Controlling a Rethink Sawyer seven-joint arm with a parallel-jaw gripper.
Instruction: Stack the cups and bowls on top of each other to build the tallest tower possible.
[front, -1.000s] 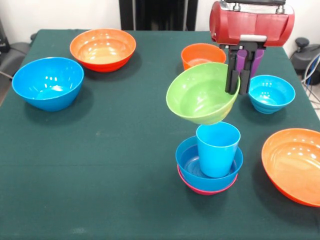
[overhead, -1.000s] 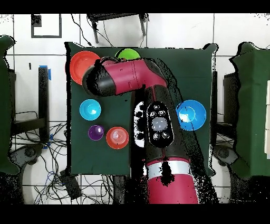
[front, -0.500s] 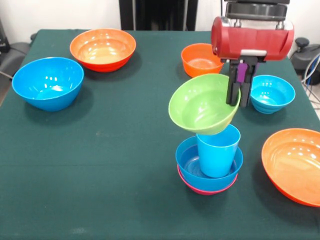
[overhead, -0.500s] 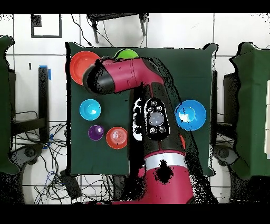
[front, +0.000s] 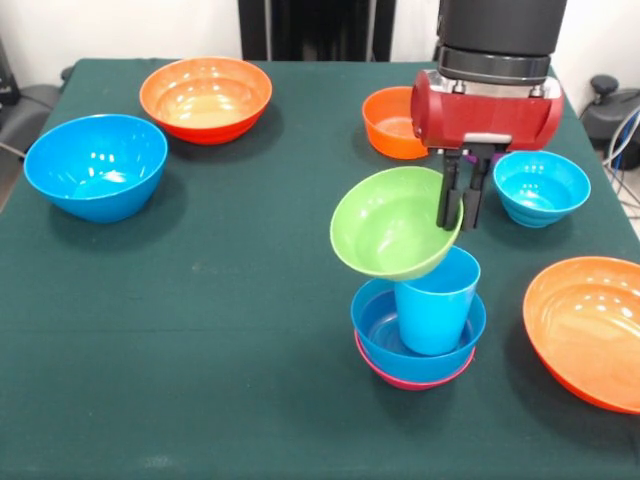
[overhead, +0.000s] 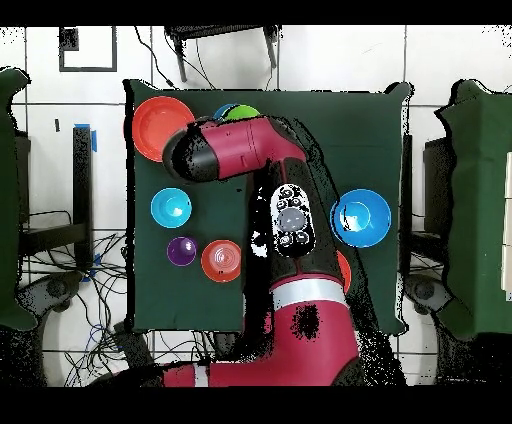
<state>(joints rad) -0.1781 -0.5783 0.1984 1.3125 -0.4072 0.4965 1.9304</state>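
My gripper (front: 459, 206) is shut on the right rim of a green bowl (front: 388, 224) and holds it tilted, open side toward the camera. The bowl's underside is at the rim of the light blue cup (front: 435, 302); I cannot tell if they touch. That cup stands in a blue bowl (front: 378, 322) nested on a pink bowl (front: 405, 379); together they form the tower. In the overhead view the arm (overhead: 240, 150) hides the gripper and most of the tower, and only part of the green bowl (overhead: 238, 111) shows. The purple cup (overhead: 181, 250) shows fully only in the overhead view.
Loose bowls lie around: an orange one (front: 206, 96) and a blue one (front: 96, 165) at the left, a small orange one (front: 392, 121) and a cyan one (front: 541, 186) behind the tower, and a large orange one (front: 590, 326) at the right edge.
My gripper has come down and slightly left with the green bowl, from above the light blue cup to the cup's rim. The other bowls have not moved.
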